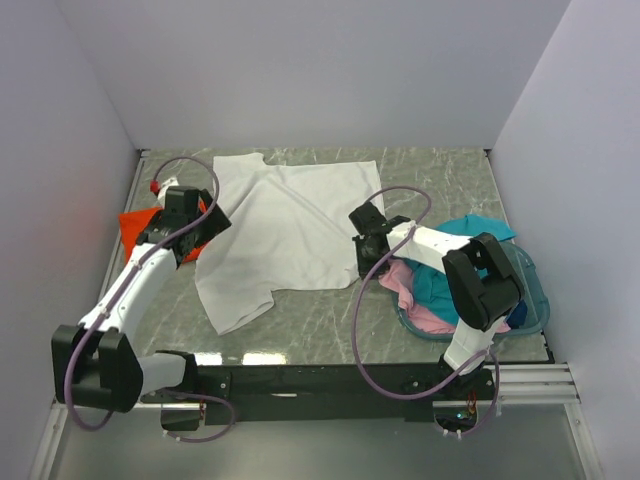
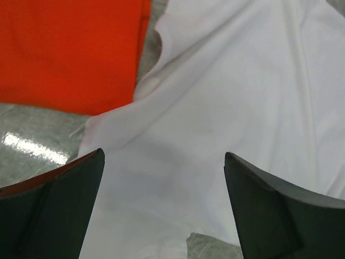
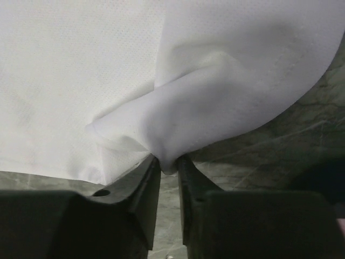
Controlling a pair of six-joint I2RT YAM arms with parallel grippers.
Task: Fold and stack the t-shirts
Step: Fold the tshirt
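Observation:
A white t-shirt (image 1: 285, 232) lies spread on the marble table (image 1: 330, 320). My right gripper (image 1: 362, 240) is shut on the white t-shirt's right edge; in the right wrist view a fold of the cloth (image 3: 178, 135) is pinched between the jaws (image 3: 168, 168). My left gripper (image 1: 205, 228) is open over the shirt's left edge, and white cloth (image 2: 215, 118) fills the gap between its jaws (image 2: 164, 159). An orange t-shirt (image 1: 140, 225) lies at the far left, partly under the left arm, and also shows in the left wrist view (image 2: 70, 48). Pink (image 1: 412, 292) and teal (image 1: 470, 228) shirts lie at the right.
A translucent teal basket (image 1: 530, 300) stands at the right edge, with the pink and teal shirts in and over it. White walls close the table on three sides. A purple cable (image 1: 400, 200) loops above the right arm.

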